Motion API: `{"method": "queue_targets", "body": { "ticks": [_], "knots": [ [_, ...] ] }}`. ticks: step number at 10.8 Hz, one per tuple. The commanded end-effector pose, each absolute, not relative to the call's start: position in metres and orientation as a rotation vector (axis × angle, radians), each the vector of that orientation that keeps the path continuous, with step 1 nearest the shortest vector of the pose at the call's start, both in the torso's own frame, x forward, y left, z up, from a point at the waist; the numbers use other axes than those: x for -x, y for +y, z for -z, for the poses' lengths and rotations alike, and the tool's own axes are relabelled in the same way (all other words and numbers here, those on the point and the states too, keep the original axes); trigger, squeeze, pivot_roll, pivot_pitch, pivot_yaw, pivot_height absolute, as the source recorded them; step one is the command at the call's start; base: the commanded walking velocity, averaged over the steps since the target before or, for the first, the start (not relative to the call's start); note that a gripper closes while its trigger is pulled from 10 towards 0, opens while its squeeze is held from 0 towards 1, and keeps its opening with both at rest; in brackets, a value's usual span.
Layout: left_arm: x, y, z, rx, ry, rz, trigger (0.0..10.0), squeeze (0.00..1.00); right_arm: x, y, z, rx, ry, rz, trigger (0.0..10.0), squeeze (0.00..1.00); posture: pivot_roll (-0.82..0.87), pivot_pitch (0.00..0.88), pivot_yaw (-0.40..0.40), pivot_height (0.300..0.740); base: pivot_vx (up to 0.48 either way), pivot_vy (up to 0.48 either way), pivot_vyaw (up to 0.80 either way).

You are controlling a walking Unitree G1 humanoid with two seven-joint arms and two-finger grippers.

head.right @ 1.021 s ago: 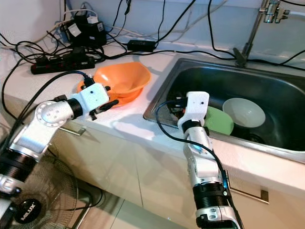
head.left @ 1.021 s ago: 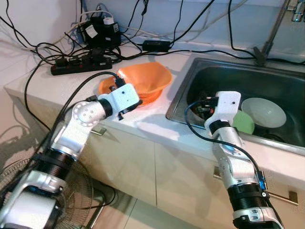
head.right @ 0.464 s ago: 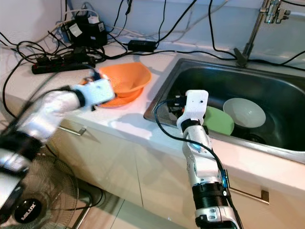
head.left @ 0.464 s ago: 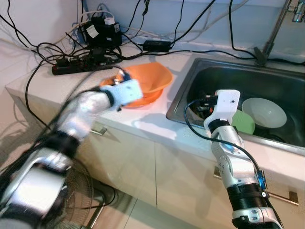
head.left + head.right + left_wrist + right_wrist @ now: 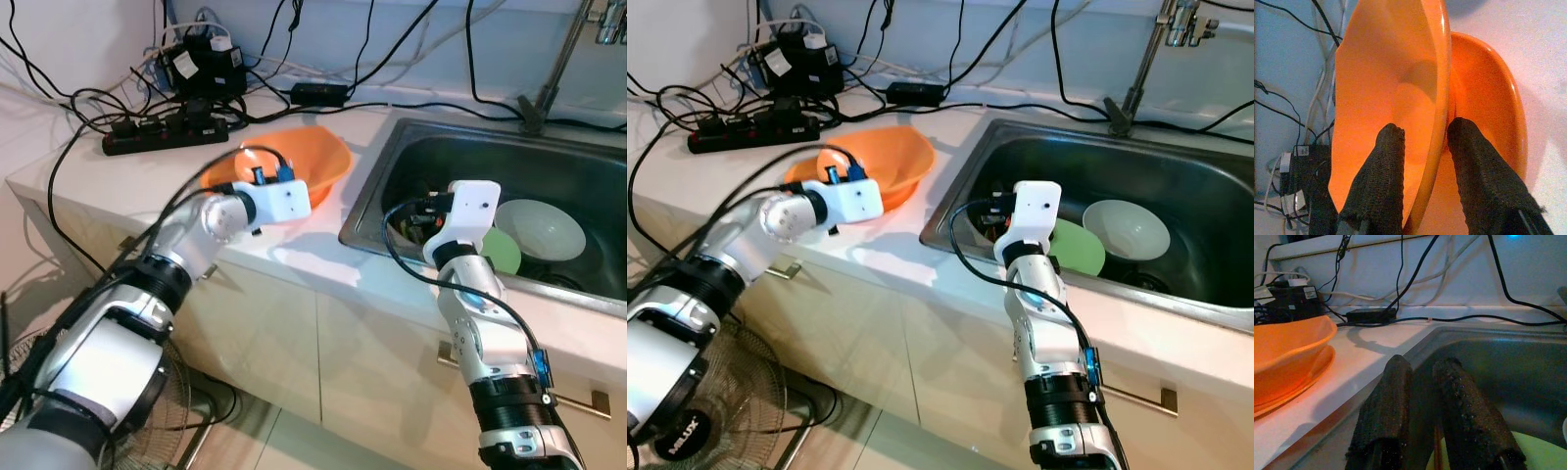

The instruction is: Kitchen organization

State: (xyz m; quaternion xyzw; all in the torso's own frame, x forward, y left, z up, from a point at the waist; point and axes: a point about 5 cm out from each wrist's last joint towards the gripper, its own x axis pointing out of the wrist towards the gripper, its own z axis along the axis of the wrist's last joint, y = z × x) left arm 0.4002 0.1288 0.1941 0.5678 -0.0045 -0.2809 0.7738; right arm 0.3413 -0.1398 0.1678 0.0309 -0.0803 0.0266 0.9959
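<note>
An orange bowl [image 5: 318,162] leans tilted on an orange plate [image 5: 217,178] on the white counter [image 5: 294,257], left of the sink. My left gripper [image 5: 1427,126] is open at the bowl. One finger is inside the bowl and the other sits between bowl [image 5: 1386,73] and plate [image 5: 1493,107], so the rim runs between them. My right gripper [image 5: 1422,362] is partly open and hangs over the left end of the steel sink [image 5: 588,166], with nothing seen in it. A white bowl [image 5: 541,227] and a green dish [image 5: 505,252] lie in the sink.
A black power strip [image 5: 167,132], adapters and several cables crowd the back of the counter. The faucet [image 5: 554,69] rises behind the sink. Dark utensils lie in the sink's left corner [image 5: 404,223]. A floor fan [image 5: 686,421] stands by the cabinet.
My left arm has swung forward to the orange bowl, and its fingers now straddle the rim. The right arm has hardly moved.
</note>
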Motion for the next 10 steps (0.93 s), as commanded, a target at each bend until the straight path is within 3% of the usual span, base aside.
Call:
{"method": "queue_targets", "body": {
  "ticks": [1,7,10],
  "knots": [
    [-0.402,0.129,-0.198,-1.252,-0.017,0.599,0.0,0.0,-0.341,-0.141,-0.172,-0.071,-0.169,-0.048,10.0,0.0,0.11,0.015,0.074,0.74,0.0,0.0,0.0],
    [-0.406,0.133,-0.205,-1.336,-0.071,0.529,0.0,0.0,-0.342,-0.139,-0.171,-0.07,-0.162,-0.055,10.0,0.0,0.11,0.009,0.068,0.74,0.0,0.0,0.0],
    [-0.406,0.125,-0.228,-1.394,-0.263,0.407,0.0,0.0,-0.343,-0.136,-0.172,-0.073,-0.164,-0.06,10.0,0.0,0.12,0.0,0.065,0.74,0.0,0.0,0.0]
  ]
}}
